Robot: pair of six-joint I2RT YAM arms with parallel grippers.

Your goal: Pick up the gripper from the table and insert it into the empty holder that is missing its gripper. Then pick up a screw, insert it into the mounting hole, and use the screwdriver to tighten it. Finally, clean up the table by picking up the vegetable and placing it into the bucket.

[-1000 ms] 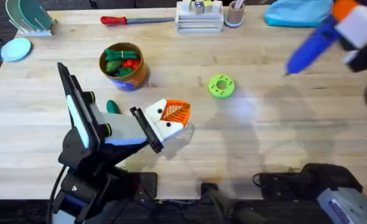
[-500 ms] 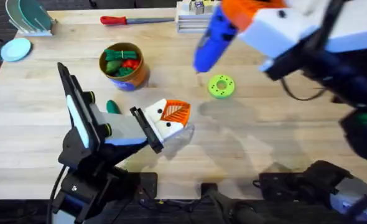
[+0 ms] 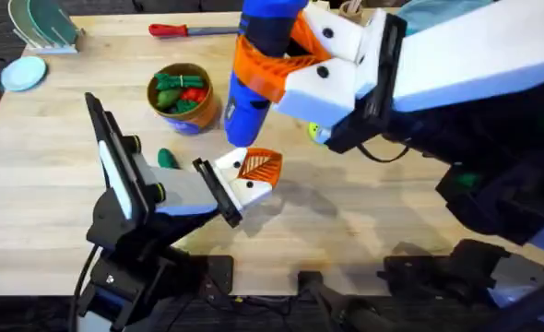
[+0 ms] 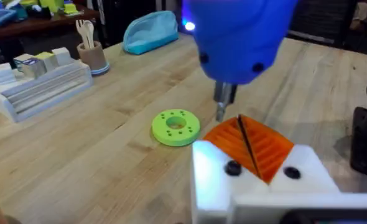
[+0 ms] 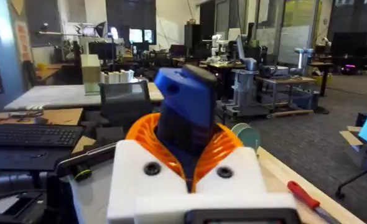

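Bright blue against the pale wood, the screwdriver (image 3: 254, 78) hangs point-down over the middle of the table, pinched between the orange ribbed pads of the right gripper (image 3: 286, 60), whose white arm reaches in from the right. In the left wrist view its thin metal tip (image 4: 222, 102) stands just above the orange gripper (image 4: 252, 146) seated in the white holder (image 4: 258, 180). The left gripper (image 3: 252, 175) is held above the table with its two orange pads pressed together. The dark-green vegetable (image 3: 167, 158) lies on the wood beside the left arm, near the tan bucket (image 3: 184, 97), which already holds green and red toy food. The light-green disc (image 4: 176, 127) lies just beyond the left gripper. A red-handled file (image 3: 184, 29) lies at the far edge.
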